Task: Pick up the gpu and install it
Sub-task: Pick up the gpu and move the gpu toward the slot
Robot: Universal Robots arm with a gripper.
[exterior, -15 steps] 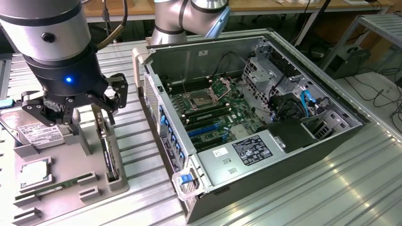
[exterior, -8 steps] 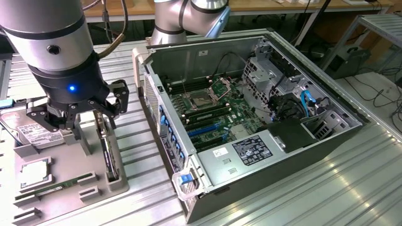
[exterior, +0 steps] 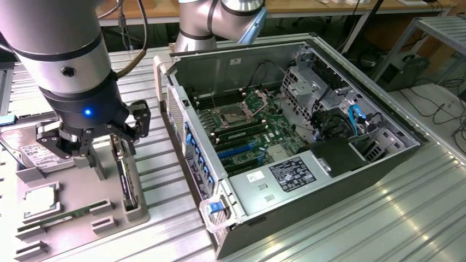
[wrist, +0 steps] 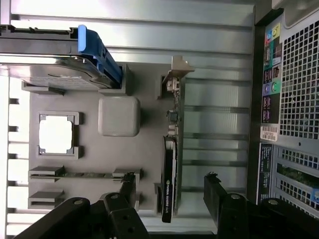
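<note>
The gpu (exterior: 128, 184) is a thin dark card standing on edge in a slot of the grey parts holder (exterior: 76, 188), at the exterior view's left. In the wrist view the gpu (wrist: 170, 169) shows edge-on, with its pale metal bracket (wrist: 175, 74) at the far end. My gripper (exterior: 109, 157) hangs just above the card with its jaws wide open. Its two black fingers (wrist: 215, 191) stand on either side of the card without touching it, and my gripper (wrist: 170, 193) holds nothing.
The open computer case (exterior: 378, 164) lies on its side beside the holder, its motherboard (exterior: 248, 128) and blue slots (exterior: 234, 151) exposed. The holder also carries a hard drive (wrist: 50, 62) with a blue clip, a processor (wrist: 57, 133) and a memory stick (wrist: 84, 174).
</note>
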